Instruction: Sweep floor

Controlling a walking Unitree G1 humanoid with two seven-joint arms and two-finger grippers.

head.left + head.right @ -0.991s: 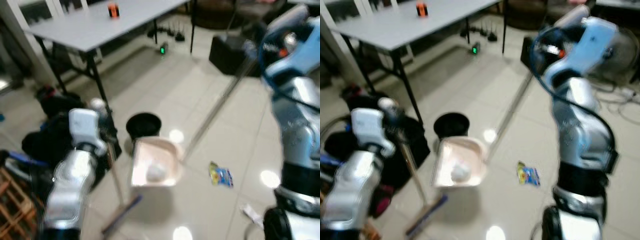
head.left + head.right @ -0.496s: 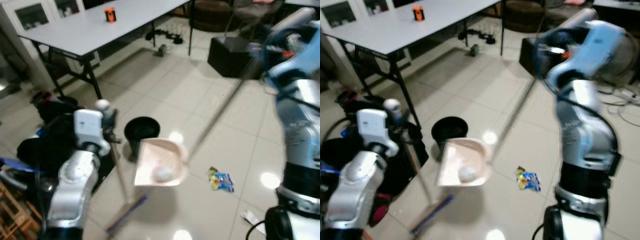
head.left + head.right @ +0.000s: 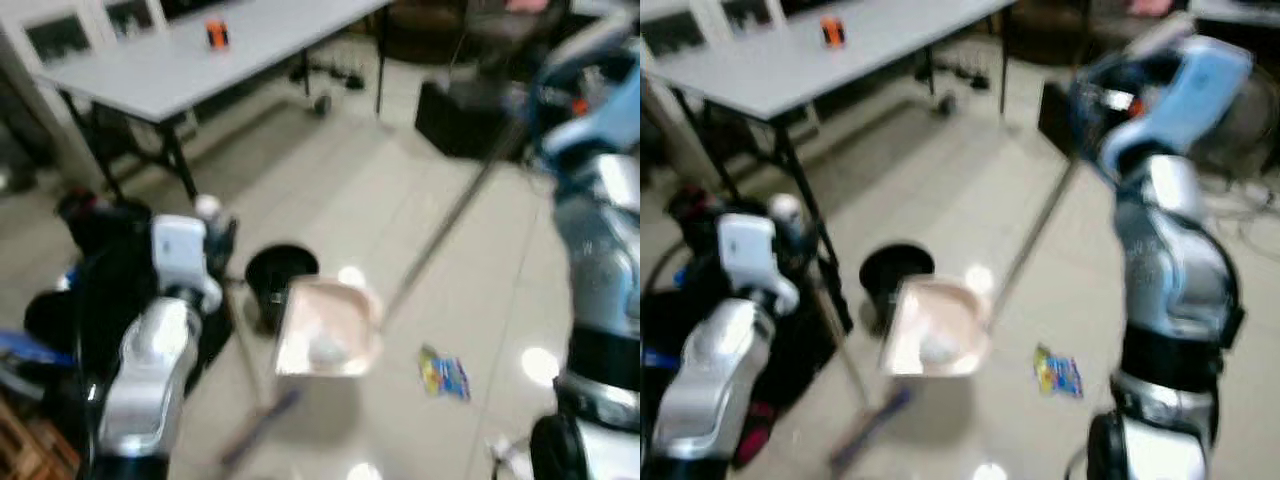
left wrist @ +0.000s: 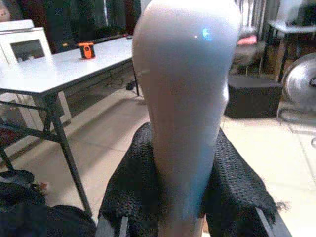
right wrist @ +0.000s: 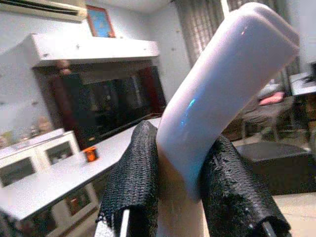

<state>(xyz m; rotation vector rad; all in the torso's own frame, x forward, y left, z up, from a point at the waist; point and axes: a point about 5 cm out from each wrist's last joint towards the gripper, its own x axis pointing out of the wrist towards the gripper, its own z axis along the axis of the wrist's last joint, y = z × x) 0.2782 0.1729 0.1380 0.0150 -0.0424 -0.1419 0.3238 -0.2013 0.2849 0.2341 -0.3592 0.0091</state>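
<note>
My left gripper is shut on the white rounded top of the broom handle. The handle slants down to the broom head on the tiles. My right gripper is shut on the bent white grip of the dustpan handle. That long grey pole runs down to the pink dustpan, which holds a white crumpled paper. The pan sits right beside a black bin. A yellow-blue wrapper lies on the floor to the pan's right.
A grey folding table with an orange object stands at the back left. Black bags crowd the left side. A black box sits at the back right. A white scrap lies near my right foot.
The whole view has shifted and blurred as the camera moved. The dustpan now sits slightly further right of the black bin. Both grippers keep their holds.
</note>
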